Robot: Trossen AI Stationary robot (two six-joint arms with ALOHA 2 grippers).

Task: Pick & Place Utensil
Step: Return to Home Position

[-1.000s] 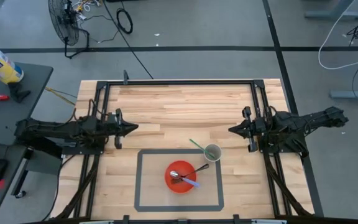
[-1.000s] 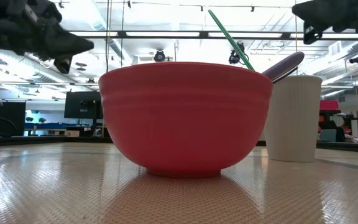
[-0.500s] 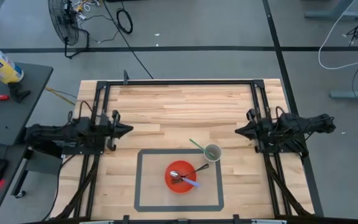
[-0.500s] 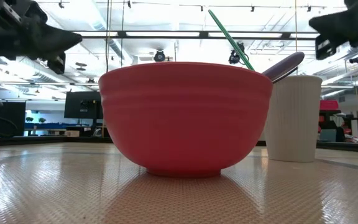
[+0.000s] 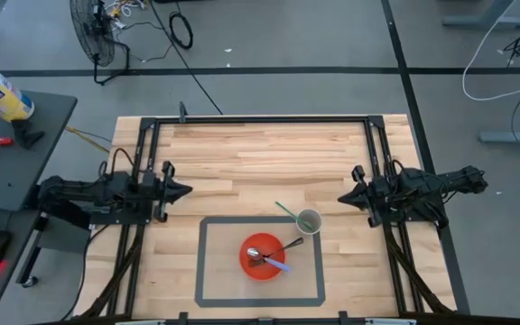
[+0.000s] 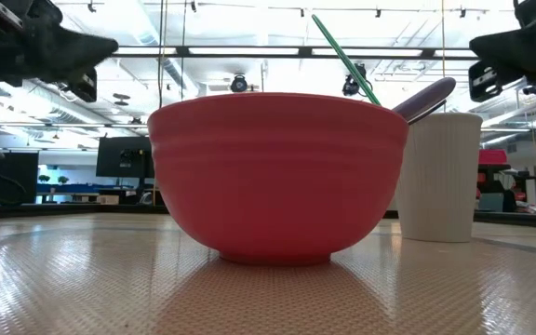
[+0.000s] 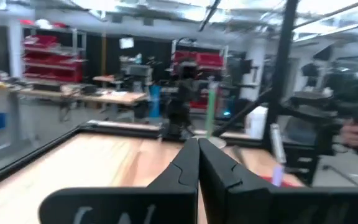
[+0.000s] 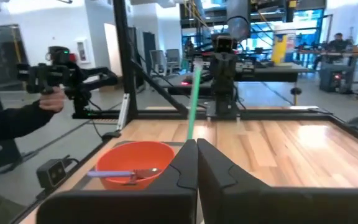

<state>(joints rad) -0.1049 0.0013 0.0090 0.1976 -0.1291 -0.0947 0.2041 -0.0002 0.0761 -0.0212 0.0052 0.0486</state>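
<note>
Purple spoon (image 5: 276, 264) sits in orange bowl (image 5: 245, 262); both arms reach level inward, jaws pressed together.

Orange bowl (image 5: 263, 256), purple spoon (image 6: 426, 98), white finely ribbed cup (image 6: 438, 177), green straw (image 5: 287, 211), gray-bordered mat (image 5: 201, 262), pale plank-striped wooden table (image 5: 260, 153).

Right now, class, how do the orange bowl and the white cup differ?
The orange bowl is wide and rounded; the white cup is narrow and straight-sided. The bowl holds a purple spoon; the cup holds a green straw. Both stand upright on the gray mat.
</note>
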